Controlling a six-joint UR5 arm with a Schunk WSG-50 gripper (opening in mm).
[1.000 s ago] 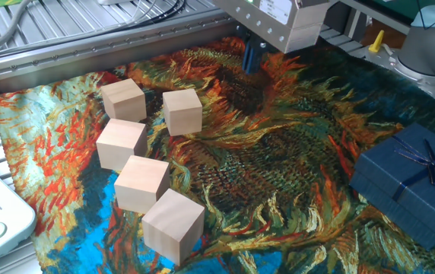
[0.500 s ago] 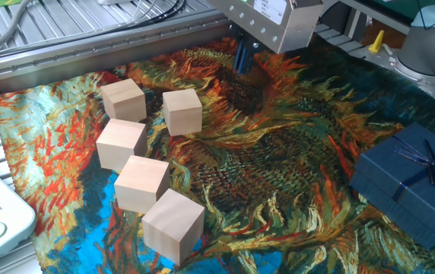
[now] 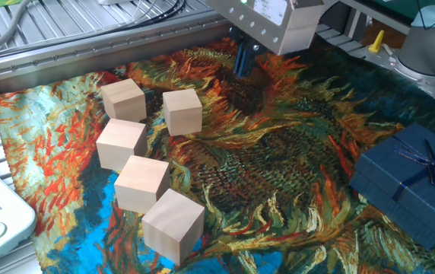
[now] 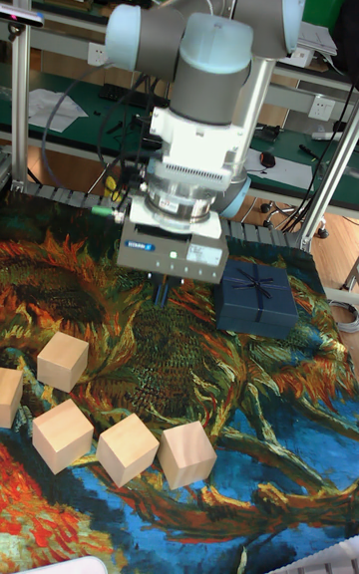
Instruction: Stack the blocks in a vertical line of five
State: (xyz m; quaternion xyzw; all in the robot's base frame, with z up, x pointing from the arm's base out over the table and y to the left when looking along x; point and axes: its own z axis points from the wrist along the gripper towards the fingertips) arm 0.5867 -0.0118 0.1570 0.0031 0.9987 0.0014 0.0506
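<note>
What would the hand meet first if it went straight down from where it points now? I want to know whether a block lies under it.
Probably only the patterned cloth. The hand hangs over bare fabric, and the nearest block seems to sit off to one side, though depth is hard to judge.

Five unstacked blocks [image 3: 143, 164] on cloth [image 3: 278, 167]

We see UR5 arm [image 4: 214, 86]: silver-grey tubes, pale blue joint caps, ribbed silver wrist section. Below it, boxy grey gripper [image 4: 166, 295] housing with white label, small dark lettering, tiny green light. Dark blue fingers [image 3: 243, 58] poke out beneath housing. We note black cable along wrist with green connector on housing's side.
</note>
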